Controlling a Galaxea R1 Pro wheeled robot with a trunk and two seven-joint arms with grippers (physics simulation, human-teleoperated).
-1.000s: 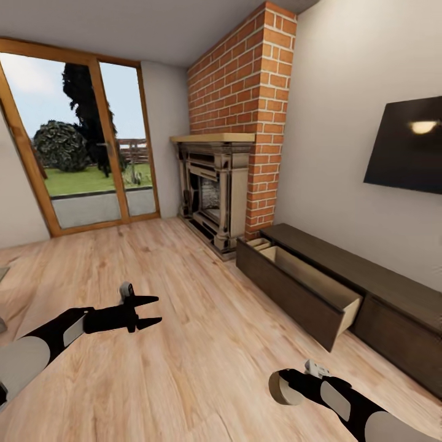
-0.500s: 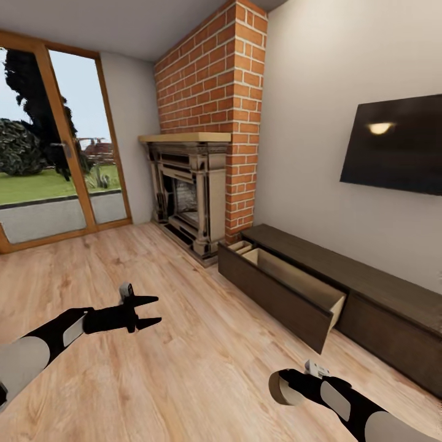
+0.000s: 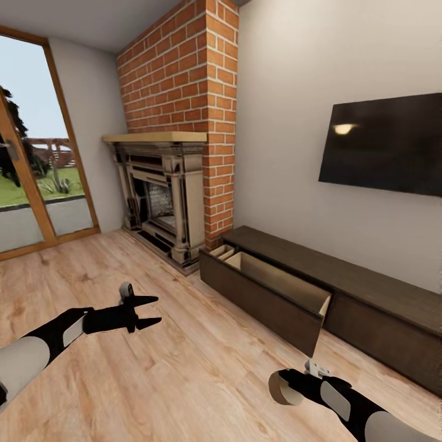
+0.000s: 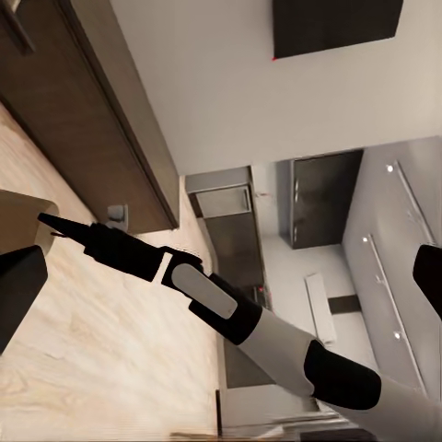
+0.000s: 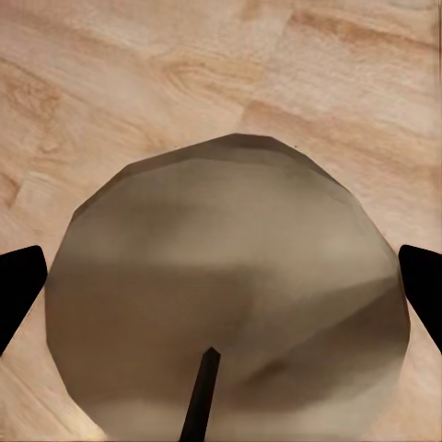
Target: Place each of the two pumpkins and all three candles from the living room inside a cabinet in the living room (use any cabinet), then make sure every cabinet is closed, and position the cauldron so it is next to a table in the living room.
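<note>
I can read no writing, brand or label anywhere here. I'm over a pale wooden plank floor (image 3: pixel 202 368) in a living room with plain light walls. Against the far wall runs the cabinet (image 3: pixel 344 294), long, low and dark brown, with one front pulled out so its pale beige interior shows; the section to its right looks shut. Above it hangs a dark wall screen (image 3: pixel 383 144) with a small glint of light on it. At the cabinet's left end stands an ornate stone fireplace (image 3: pixel 159 196) under a pale wooden mantel, backed by a red brick chimney (image 3: pixel 184 73). Further left is a glass door (image 3: pixel 31 172) in a wooden frame, with grass and sky beyond.

My left end effector (image 3: pixel 150 310) hangs above the floor with its two black fingers spread apart and nothing between them. My right end effector (image 3: pixel 281 388) is low at the near right, gripping a candle (image 5: pixel 226 295): in the right wrist view the beige-tan cylinder sits between the two black fingertips (image 5: pixel 20 281) with its dark wick towards the camera, floorboards behind it. The candle is well short of the open cabinet.
</note>
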